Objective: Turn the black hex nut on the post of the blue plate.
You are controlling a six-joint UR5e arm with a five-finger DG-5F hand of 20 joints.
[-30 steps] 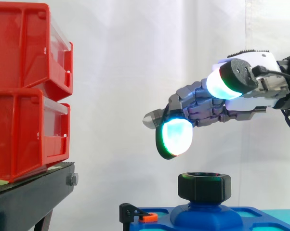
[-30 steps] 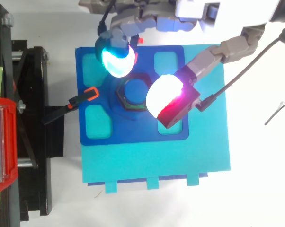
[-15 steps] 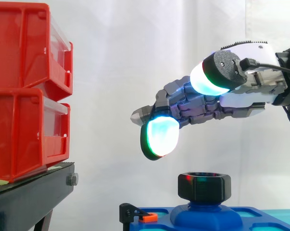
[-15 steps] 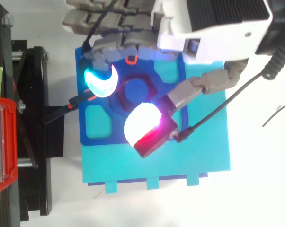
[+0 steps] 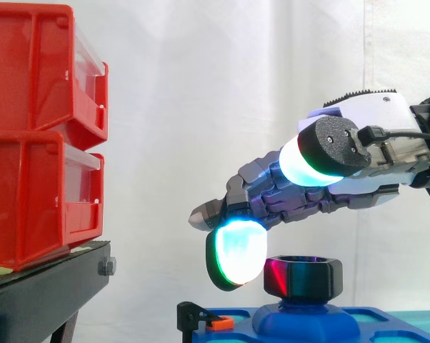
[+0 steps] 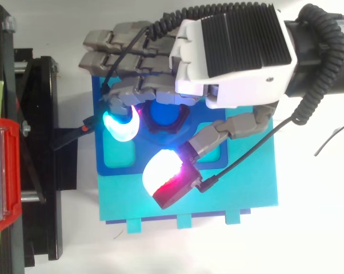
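Hand hovered over the nut, fingers spread wide and holding nothing. One pad sat at nine o'clock and the thumb near six, likely to straddle it.

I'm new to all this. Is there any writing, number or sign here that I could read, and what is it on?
None: no word, number or sign can be read on the red bins, the blue plate, the black nut or the hand.
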